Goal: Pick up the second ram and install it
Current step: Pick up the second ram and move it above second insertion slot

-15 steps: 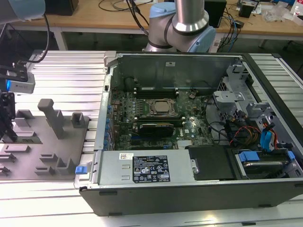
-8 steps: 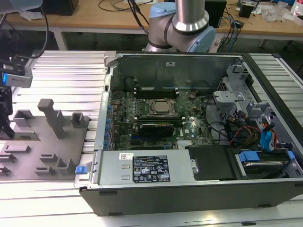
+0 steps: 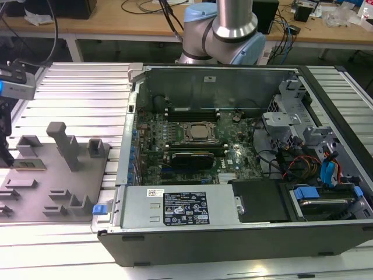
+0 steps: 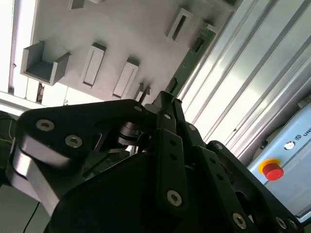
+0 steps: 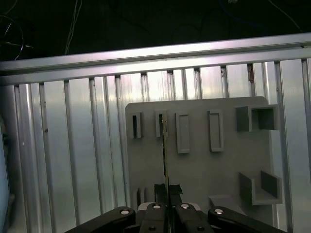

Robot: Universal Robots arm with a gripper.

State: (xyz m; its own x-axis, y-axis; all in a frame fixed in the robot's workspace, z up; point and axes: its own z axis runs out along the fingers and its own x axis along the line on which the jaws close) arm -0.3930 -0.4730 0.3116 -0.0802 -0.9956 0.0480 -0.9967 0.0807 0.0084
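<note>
The second ram (image 5: 165, 150) is a thin green board seen edge-on, standing on the grey holder plate (image 5: 204, 174) with its far end at a slot. In the second wrist view the second ram (image 4: 195, 52) runs as a green strip along the plate's edge. My gripper (image 5: 167, 190) has its black fingers closed on the near end of the stick, and the same grip shows from the side in the gripper (image 4: 165, 99). In the exterior view the gripper (image 3: 6, 157) is at the far left, over the plate (image 3: 52, 192), with the ram (image 3: 29, 165) beside it.
An open computer case (image 3: 204, 233) sits at the exterior view's right of the plate, with motherboard, processor socket (image 3: 200, 133) and black slot rails (image 3: 192, 109). Grey upright blocks (image 3: 64, 143) stand on the plate. The ribbed aluminium table (image 3: 87, 99) lies under everything. A red button (image 4: 272, 170) is nearby.
</note>
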